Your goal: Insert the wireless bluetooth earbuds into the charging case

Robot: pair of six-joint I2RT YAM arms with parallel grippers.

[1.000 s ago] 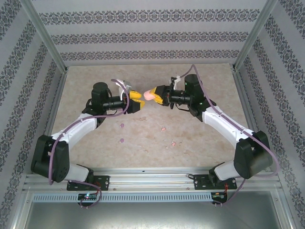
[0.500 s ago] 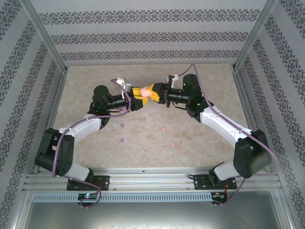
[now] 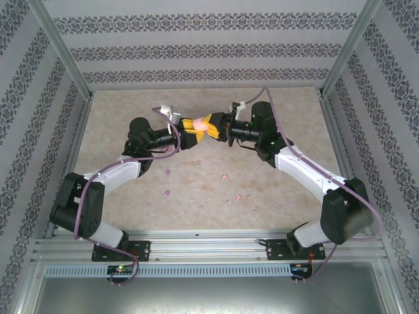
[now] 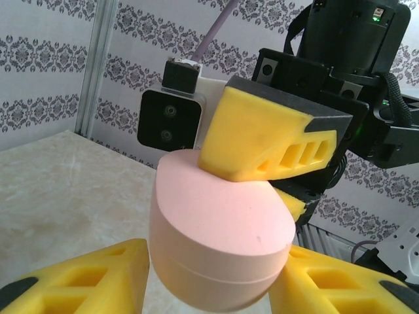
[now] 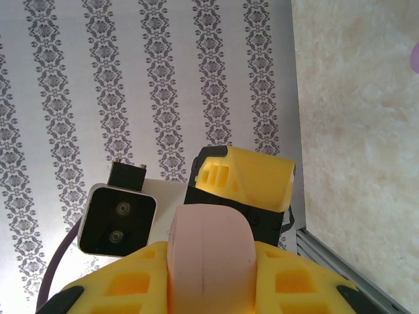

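The pink oval charging case (image 3: 198, 124) hangs in mid-air above the back of the table, lid closed. My right gripper (image 3: 208, 125) is shut on it from the right, its yellow fingers flanking the case (image 5: 209, 255) across its thin side. My left gripper (image 4: 215, 268) comes from the left, and its two fingers flank the case (image 4: 216, 242) at its narrow edges. Two purple earbuds (image 3: 167, 172) (image 3: 167, 193) and two pale pink earbuds (image 3: 225, 176) (image 3: 237, 196) lie loose on the table below, nearer the arm bases.
The beige tabletop (image 3: 131, 196) is walled by patterned panels and aluminium posts (image 3: 65, 55). A metal rail (image 3: 209, 239) runs along the near edge by the arm bases.
My left gripper moved up and right to meet the case that the right gripper holds, and its fingers have narrowed onto it. The right arm shifted slightly left early on, then stayed still.
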